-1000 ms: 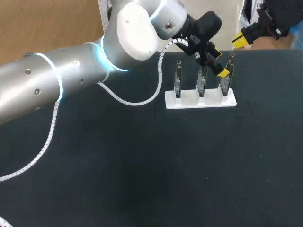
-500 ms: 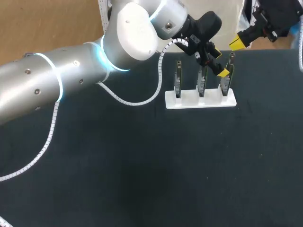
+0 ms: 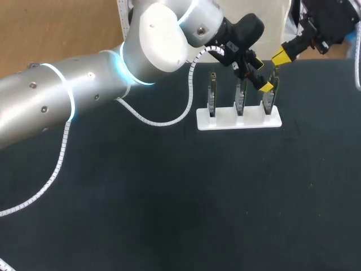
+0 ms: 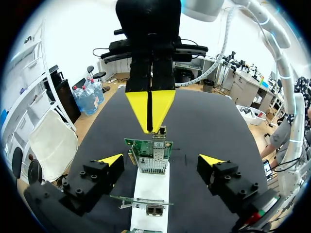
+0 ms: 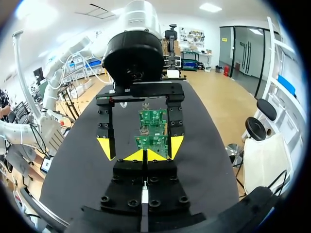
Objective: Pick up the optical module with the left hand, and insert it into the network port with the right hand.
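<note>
Nearest us, our left arm [image 3: 84, 96] comes in over the black table [image 3: 169, 214]. Beyond it, a white stand [image 3: 239, 119] holds three upright green cards [image 3: 240, 96]. Our left gripper [image 3: 261, 73] is spread wide, one finger on each side of the end card [image 4: 148, 154]. Farthest, our right gripper [image 3: 280, 56] is pinched narrow. The left wrist view shows the small optical module [image 4: 159, 130] at its tips, just above that card.
</note>
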`<state>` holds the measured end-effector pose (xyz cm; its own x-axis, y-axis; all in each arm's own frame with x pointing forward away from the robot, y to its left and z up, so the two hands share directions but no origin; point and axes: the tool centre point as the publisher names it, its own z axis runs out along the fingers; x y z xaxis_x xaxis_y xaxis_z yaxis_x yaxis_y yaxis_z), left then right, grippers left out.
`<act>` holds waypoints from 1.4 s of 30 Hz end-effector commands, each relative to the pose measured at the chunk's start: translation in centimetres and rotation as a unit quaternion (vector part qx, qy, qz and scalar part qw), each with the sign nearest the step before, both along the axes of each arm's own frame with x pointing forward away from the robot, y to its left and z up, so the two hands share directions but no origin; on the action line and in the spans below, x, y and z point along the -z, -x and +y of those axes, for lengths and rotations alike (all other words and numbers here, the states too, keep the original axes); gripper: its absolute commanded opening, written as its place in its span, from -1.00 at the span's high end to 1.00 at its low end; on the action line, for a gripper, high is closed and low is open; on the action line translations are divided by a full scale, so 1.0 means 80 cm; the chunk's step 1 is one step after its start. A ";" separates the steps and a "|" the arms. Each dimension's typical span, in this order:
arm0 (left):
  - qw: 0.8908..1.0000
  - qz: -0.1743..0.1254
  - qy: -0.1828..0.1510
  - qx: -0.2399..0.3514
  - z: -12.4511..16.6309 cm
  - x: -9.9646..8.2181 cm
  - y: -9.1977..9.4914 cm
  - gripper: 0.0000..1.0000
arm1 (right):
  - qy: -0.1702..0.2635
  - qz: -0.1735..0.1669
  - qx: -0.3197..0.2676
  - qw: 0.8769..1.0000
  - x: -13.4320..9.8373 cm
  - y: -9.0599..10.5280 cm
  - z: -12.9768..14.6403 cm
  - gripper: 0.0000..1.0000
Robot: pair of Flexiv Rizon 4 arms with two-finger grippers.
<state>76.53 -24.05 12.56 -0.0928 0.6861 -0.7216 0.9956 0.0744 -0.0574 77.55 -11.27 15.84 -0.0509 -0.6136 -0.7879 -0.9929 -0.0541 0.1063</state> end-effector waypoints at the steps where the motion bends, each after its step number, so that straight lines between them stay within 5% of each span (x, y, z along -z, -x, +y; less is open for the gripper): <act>1: 1.000 0.000 -0.001 0.001 -0.001 0.000 -0.001 -1.00 | -0.001 0.004 0.001 1.000 0.004 0.000 0.000 1.00; 42: 1.000 0.000 -0.001 0.001 -0.001 0.000 -0.001 -1.00 | -0.005 0.029 0.011 1.000 0.027 0.003 0.000 1.00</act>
